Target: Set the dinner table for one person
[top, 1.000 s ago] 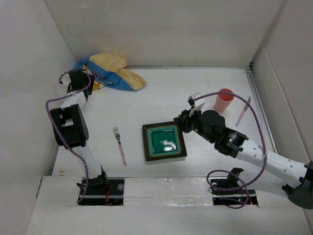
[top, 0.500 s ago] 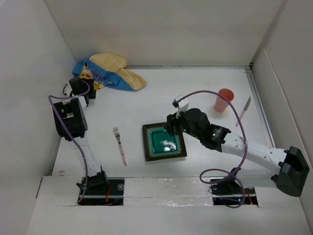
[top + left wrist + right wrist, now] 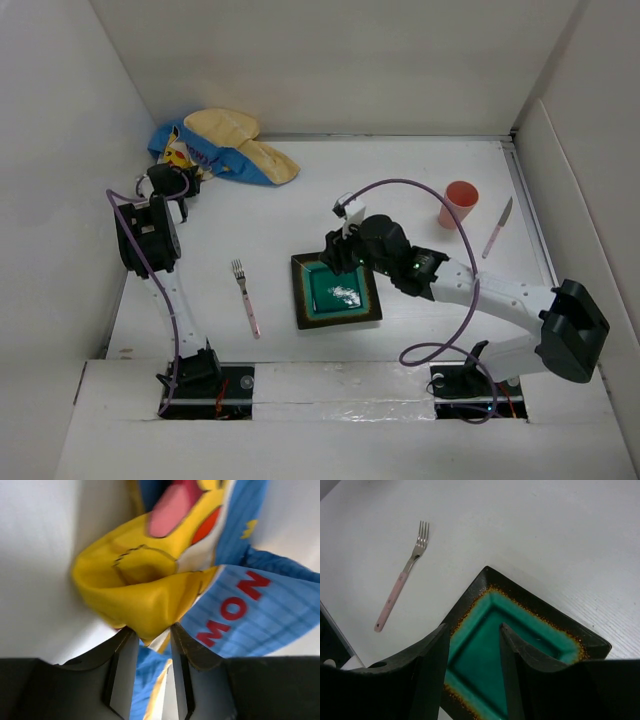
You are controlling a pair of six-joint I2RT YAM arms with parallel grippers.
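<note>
From my station, the left gripper point(image 3: 151, 632) sits at the far left of the dinner table point(image 3: 400, 170). Its fingers are pinched on a yellow fold of the blue cartoon cloth mat point(image 3: 228, 145), which lies bunched by the back wall. The right gripper point(image 3: 474, 630) hangs over the far side of the square green plate point(image 3: 337, 292), fingers apart with nothing between them. I cannot tell whether the tips touch it. The plate lies near the table's middle, with a pink-handled fork point(image 3: 245, 297) apart to its left. A pink cup point(image 3: 460, 203) stands upright at the far right, with a knife point(image 3: 497, 228) just beside it.
</note>
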